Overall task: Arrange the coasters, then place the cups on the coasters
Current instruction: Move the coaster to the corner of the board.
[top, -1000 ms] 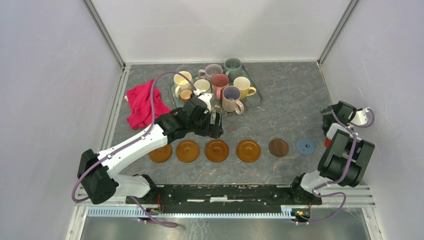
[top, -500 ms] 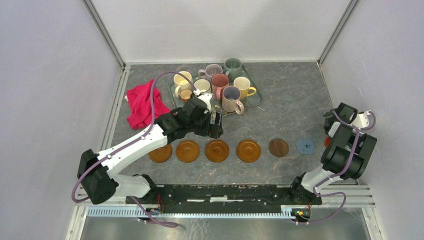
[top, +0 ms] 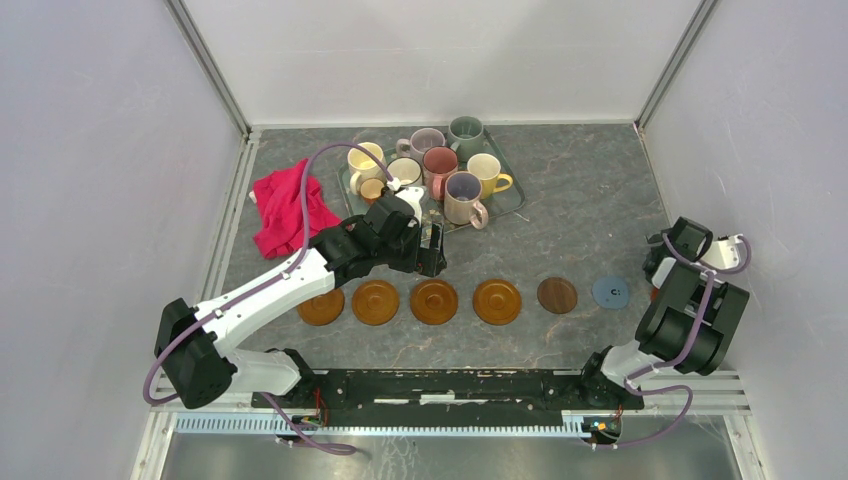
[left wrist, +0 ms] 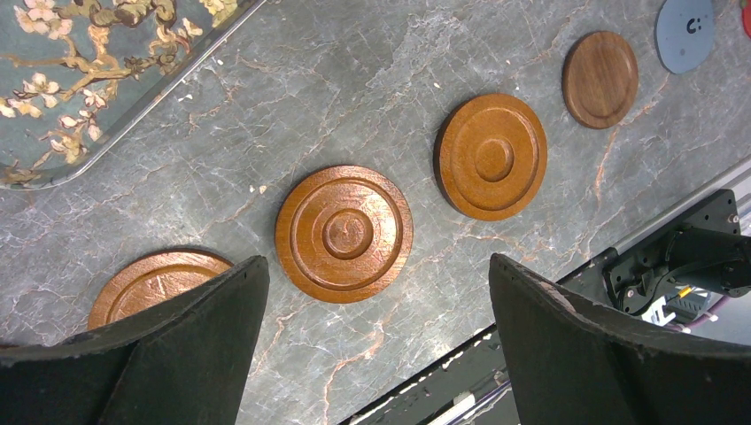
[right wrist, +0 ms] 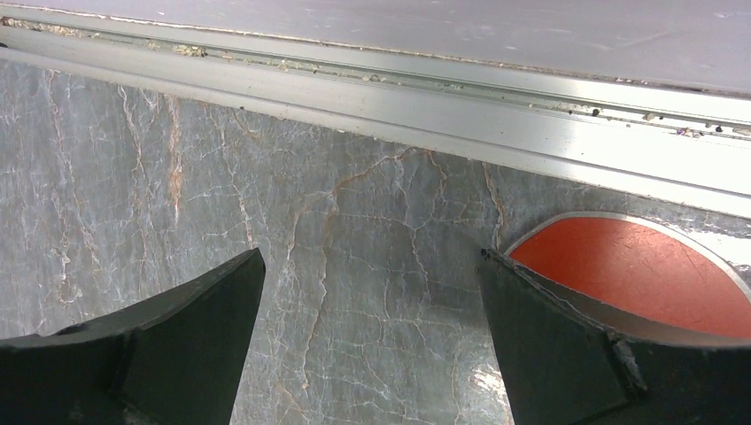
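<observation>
Coasters (top: 434, 301) — four glossy orange, ringed; one dark brown; one grey-blue.

Small white mark reading roughly "c:", a lowercase c followed by two stacked dots, printed near the middle of the flat round grey-blue coaster (left wrist: 685, 35), legible in the left wrist view, the same mark tiny in the top view, but still readable there

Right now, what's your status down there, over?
Left gripper open, empty, above coaster row. Right gripper open, by red coaster. Mugs on floral tray, none placed. Nothing blocking.
</observation>
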`<state>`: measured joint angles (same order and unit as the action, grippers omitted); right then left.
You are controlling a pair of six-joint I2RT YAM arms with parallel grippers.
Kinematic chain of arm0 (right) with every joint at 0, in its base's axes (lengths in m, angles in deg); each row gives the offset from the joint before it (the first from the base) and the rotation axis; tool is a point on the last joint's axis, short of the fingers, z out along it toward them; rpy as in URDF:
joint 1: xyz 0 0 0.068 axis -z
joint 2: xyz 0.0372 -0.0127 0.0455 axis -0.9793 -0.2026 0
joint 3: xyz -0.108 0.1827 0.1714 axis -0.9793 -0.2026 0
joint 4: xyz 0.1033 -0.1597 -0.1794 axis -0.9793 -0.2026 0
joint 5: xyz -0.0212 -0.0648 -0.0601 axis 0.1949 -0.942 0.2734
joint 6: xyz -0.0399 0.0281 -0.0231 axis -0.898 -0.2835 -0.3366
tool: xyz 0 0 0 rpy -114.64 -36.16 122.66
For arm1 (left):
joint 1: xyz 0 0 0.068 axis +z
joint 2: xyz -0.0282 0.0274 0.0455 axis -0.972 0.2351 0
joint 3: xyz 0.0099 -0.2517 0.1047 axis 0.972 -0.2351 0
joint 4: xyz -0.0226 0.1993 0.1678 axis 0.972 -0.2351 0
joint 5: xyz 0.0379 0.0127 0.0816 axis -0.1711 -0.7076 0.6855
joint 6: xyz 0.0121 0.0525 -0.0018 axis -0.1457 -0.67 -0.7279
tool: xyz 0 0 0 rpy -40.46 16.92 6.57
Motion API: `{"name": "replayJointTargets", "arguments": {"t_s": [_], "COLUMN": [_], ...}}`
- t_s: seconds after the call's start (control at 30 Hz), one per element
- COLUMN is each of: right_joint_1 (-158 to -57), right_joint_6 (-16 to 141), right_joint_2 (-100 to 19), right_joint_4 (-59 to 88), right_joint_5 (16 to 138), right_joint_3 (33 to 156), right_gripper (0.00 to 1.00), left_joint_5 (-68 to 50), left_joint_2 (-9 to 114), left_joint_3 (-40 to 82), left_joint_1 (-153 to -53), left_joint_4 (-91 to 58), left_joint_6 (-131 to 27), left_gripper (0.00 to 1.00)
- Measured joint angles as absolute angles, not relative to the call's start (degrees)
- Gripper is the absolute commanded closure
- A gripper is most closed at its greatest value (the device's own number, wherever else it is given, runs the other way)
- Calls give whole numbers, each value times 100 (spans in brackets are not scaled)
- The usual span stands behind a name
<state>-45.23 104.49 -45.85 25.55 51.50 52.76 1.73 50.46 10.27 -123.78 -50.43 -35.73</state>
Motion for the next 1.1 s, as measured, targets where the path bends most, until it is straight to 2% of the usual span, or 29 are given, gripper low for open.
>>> {"name": "replayJointTargets", "arguments": {"t_s": [0.23, 0.6, 1.1], "right_joint_1": [-4519, -5249, -6790], "right_joint_6": [10347, 9510, 8648], "right_joint_2": [-4609, -4994, -3639], "right_joint_4": [2472, 1491, 1008], "right_joint_5": [5322, 5650, 5875], "right_joint_3": [5351, 6732, 6338], "right_gripper": [2, 2, 2], "left_joint_5": [166, 173, 450], "left_joint_2": [5046, 5046, 4805], "left_joint_3": [1027, 1027, 898], "left_joint_1": [-12378, -12378, -12378], "left_joint_4": [-5043, -5039, -4943], "left_joint_6": [-3573, -3573, -3573], "left_gripper": [0, 0, 0]}}
